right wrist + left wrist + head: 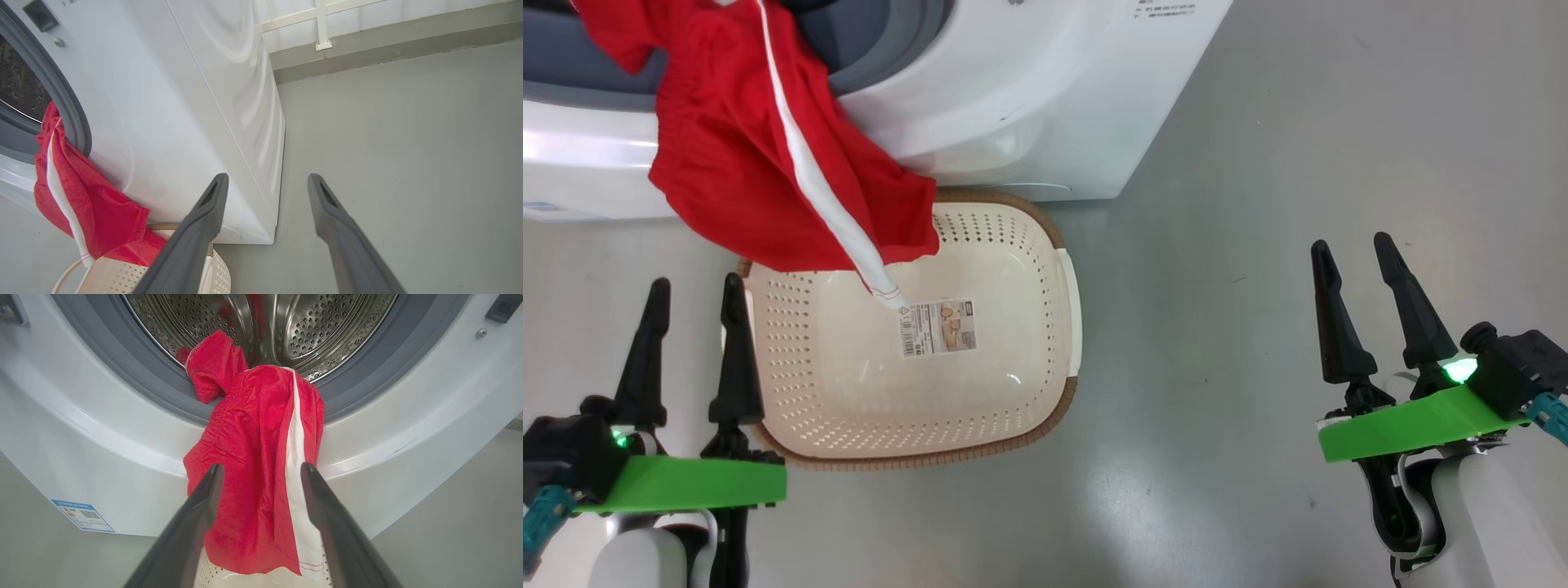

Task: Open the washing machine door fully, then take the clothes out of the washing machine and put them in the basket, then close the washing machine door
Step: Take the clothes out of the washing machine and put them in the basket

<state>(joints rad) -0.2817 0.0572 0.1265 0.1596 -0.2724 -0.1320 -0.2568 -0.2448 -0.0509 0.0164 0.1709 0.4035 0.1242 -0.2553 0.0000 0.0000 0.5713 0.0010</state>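
Red clothes (pixel 760 155) with a white stripe hang out of the washing machine (pixel 1029 90) over its grey gasket, their lower end dangling above the back left of the basket (pixel 1045 269). Seen from the left wrist, the clothes (pixel 253 457) trail from the steel drum (pixel 286 326) down the white front. The cream basket stands on the floor against the machine, holding nothing but its label. My left gripper (pixel 694 290) is open, left of the basket and short of the clothes. Far to the right, my right gripper (pixel 1352 245) is open over bare floor. The washing machine door is out of view.
Grey floor (pixel 1217 367) spreads right of the basket and machine. In the right wrist view the machine's white side (pixel 229 102) runs back to a wall base (pixel 367 45). A blue label sticker (pixel 83 514) sits low on the machine's front.
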